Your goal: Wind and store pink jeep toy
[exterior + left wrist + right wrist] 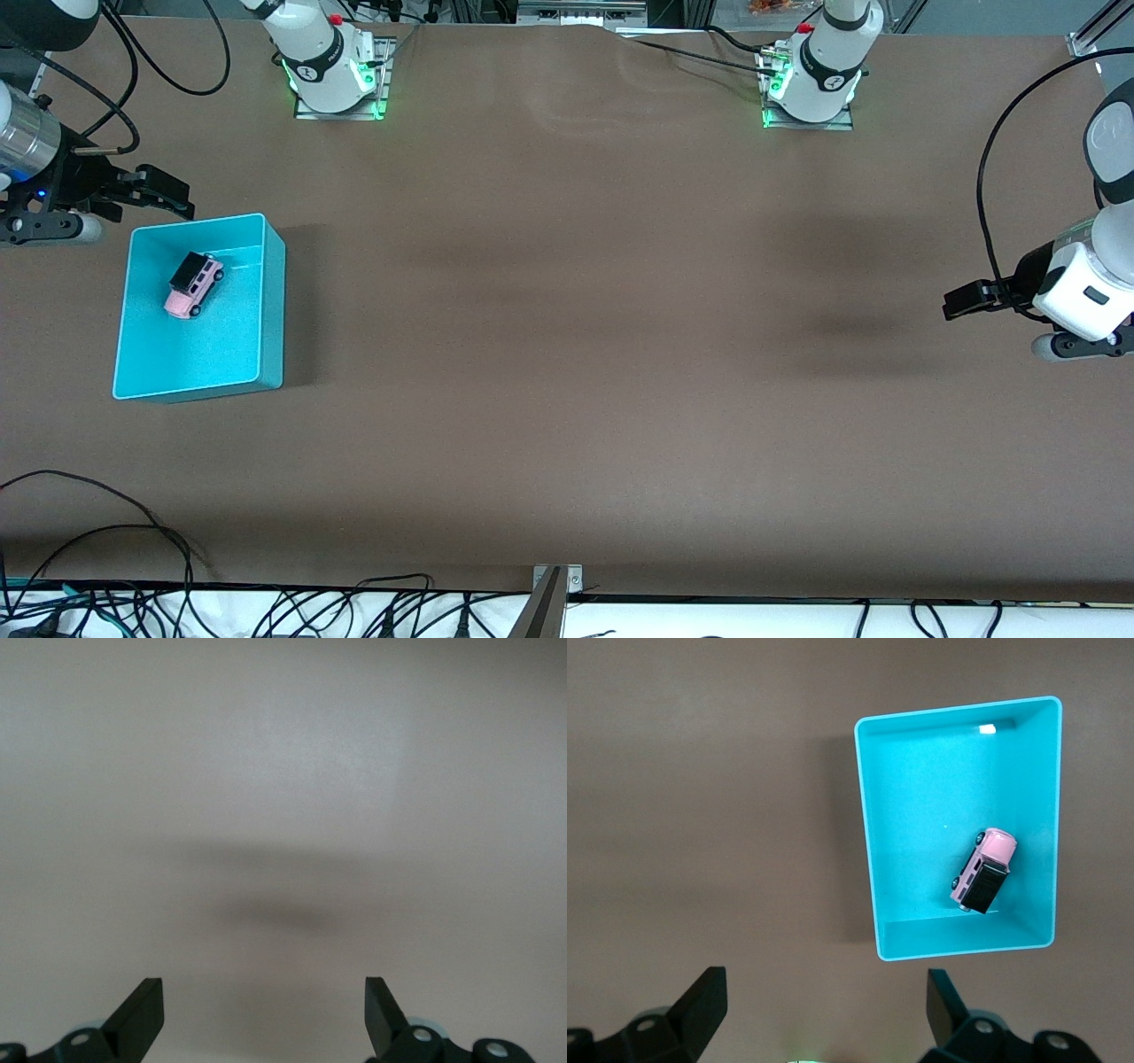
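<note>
Pink-bodied with a black roof, the pink jeep toy (194, 284) (983, 870) sits on its wheels inside the turquoise bin (151, 372) (921, 815), in the part of the bin farther from the front camera, set at a slant to the bin's walls. The bin rests on the brown table (576, 354) toward the right arm's end. The right gripper (164, 197) (824, 1010) hangs in the air over bare table just beside the bin's farther edge, fingers spread wide with nothing between them. The left gripper (961, 301) (264, 1014) waits at the left arm's end, well apart from the bin, above bare table; its fingers are likewise parted and empty. Black cables (266, 611) run along the table edge nearest the front camera.
</note>
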